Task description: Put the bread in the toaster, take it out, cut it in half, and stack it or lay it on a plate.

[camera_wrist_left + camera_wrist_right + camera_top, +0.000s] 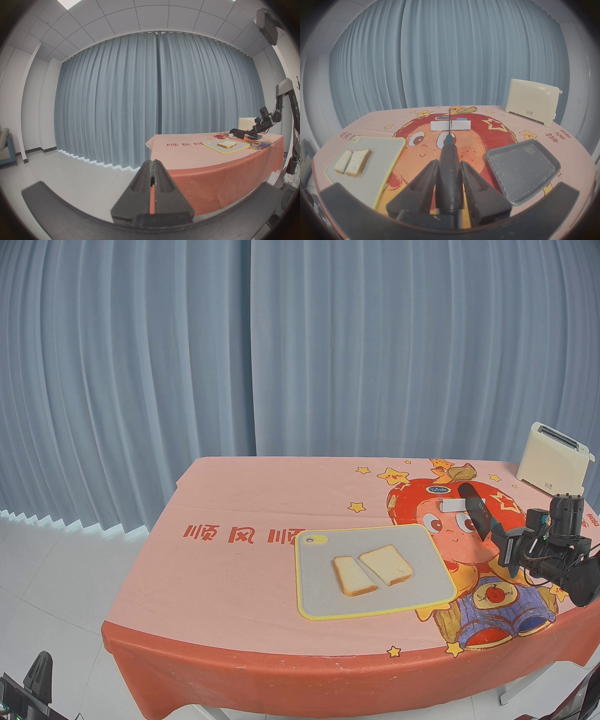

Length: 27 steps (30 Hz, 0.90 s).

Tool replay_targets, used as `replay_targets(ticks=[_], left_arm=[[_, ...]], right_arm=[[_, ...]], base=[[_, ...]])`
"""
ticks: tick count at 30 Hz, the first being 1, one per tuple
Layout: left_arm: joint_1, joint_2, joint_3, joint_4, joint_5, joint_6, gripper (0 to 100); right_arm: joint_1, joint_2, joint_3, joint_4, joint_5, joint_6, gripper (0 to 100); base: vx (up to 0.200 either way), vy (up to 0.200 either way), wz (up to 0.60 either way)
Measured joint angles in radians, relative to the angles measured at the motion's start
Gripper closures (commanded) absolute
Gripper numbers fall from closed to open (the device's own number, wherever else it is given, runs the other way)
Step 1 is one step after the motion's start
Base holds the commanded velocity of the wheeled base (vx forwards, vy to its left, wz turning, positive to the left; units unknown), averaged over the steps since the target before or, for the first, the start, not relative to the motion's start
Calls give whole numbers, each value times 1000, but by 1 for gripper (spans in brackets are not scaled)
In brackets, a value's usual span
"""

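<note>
While the right arm hung over the three o'clock side of the table (237, 590), notes ran as follows.

Head view: a cutting board (319, 593) lay mid-table. One bread half (354, 575) and a second bread half (386, 564) lay flat on it, side by side. The toaster (554, 459) stood at two o'clock from the board, near the far edge. The right gripper (503, 544) was at three o'clock from the board, closed on the handle of a knife (476, 510). The blade pointed toward eleven o'clock, over a white block (451, 505). The left gripper (39, 671) sat low off the table, at eight o'clock.

Left wrist view: the left gripper (152, 184) had its jaws pressed together with nothing between them, well apart from the table (203, 175). The board (215, 147) with the bread and the toaster (247, 123) showed far off.

Right wrist view: the right gripper (448, 164) had its jaws clamped narrowly on the knife (449, 147) handle. The blade, seen edge-on, crossed the white block (456, 125); contact could not be told. The board (381, 162) carried both halves (357, 162) just beside each other. A dark plate (523, 167) lay on the knife's other side, between gripper and toaster (532, 100).
</note>
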Motion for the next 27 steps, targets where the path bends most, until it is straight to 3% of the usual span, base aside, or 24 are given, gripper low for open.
replay_targets(ticks=[27], left_arm=[[0, 0, 0, 0, 0, 0, 100]], right_arm=[[0, -39, -10, -2, -3, 6, 0]], base=[[0, 0, 0]])
